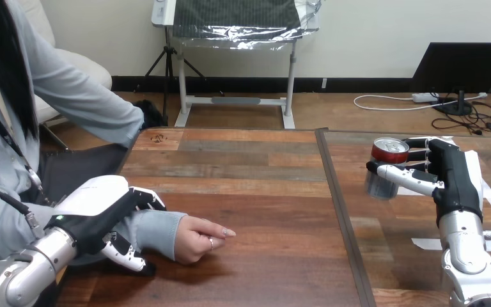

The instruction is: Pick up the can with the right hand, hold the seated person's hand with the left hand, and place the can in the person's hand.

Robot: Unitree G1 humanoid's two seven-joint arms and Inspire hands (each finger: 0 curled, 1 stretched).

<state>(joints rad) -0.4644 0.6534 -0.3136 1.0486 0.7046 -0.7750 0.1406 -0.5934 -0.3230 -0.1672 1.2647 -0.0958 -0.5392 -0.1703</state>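
A can (385, 168) with a red band and silver top is at the right of the table, held off the wood in my right hand (451, 176), whose fingers and thumb curl round it. The person's hand (201, 238) rests on the table at the lower left, loosely curled with a finger pointing right. My left hand (105, 214) lies over the person's wrist, fingers curled over the top of the sleeve and thumb under it, still closing round the wrist.
A dark seam (339, 204) runs front to back between the two table halves. White tape strips (429, 244) lie on the right half near my right arm. The person sits at the left edge.
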